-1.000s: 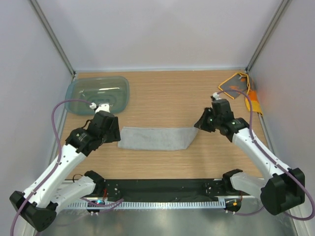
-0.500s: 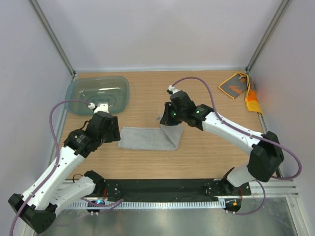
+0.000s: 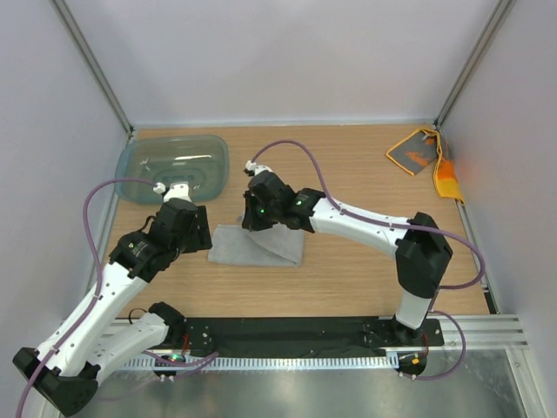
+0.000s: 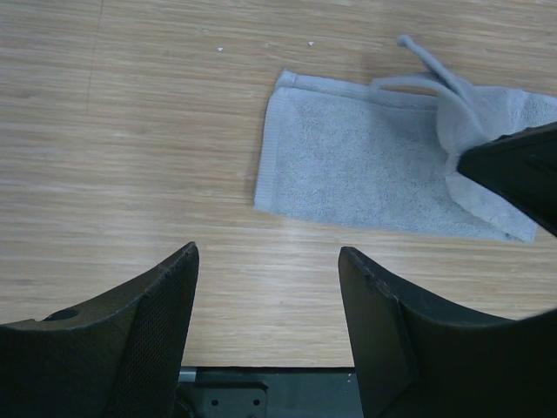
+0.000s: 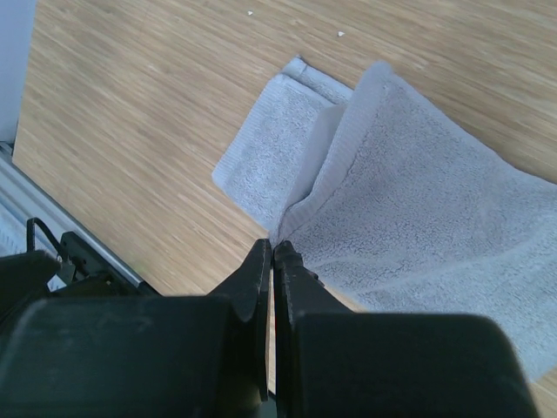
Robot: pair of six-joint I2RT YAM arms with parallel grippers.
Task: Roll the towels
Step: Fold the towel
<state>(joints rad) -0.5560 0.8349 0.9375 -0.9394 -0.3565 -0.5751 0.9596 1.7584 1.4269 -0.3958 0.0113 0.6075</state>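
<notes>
The grey towel [image 3: 277, 250] lies left of the middle of the table [image 3: 365, 183], with 1 end folded over the rest. The right gripper [image 5: 272, 261] pinches that folded edge, its fingers tight on the cloth. The left gripper [image 4: 267, 261] hovers just beside the towel's left end, its 2 fingers wide apart and holding nothing. The orange towel [image 3: 414, 157] lies in the far right corner and a teal tub [image 3: 130, 167] sits at the far left.
</notes>
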